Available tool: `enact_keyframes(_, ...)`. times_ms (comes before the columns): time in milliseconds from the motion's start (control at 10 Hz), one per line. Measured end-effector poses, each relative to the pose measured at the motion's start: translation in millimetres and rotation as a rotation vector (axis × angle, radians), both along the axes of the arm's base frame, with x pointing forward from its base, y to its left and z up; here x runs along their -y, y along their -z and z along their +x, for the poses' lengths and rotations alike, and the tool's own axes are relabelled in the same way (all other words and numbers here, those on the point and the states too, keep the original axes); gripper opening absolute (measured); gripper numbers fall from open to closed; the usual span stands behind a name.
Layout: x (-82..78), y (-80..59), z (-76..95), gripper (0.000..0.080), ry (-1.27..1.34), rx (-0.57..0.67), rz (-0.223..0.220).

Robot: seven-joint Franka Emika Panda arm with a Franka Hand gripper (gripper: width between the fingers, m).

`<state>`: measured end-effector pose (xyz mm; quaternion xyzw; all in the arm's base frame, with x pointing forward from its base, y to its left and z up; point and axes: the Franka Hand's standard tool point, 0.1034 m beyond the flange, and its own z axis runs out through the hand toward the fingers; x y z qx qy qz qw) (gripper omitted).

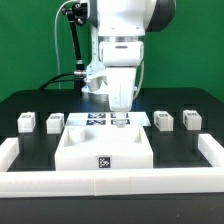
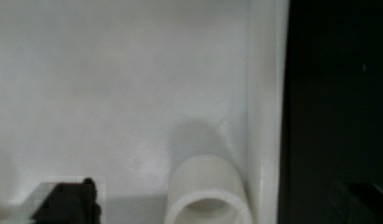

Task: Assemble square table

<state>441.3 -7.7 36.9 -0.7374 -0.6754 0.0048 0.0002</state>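
Overhead, the pincer (image 1: 120,105) (jaws wide apart) hangs over the slab (image 1: 88,148) beside the marker board (image 1: 100,120), 2 posts (image 1: 55,123) either side.

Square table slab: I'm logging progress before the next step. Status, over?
Pincer open, low over slab edge, gripping nothing. Four posts loose, two either side. Nothing seen blocking.
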Motion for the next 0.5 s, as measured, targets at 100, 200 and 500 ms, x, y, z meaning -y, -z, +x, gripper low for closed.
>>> enact_keyframes(100,1.8,6.7,-7.0,0.0649,0.006,-0.014,0.002)
enact_keyframes(200,2.5,14.1,-8.6,0.0649,0.009,-0.027,0.005)
enact_keyframes(500,1.8,30.1,-14.2,0.0649,0.011,-0.048,0.011)
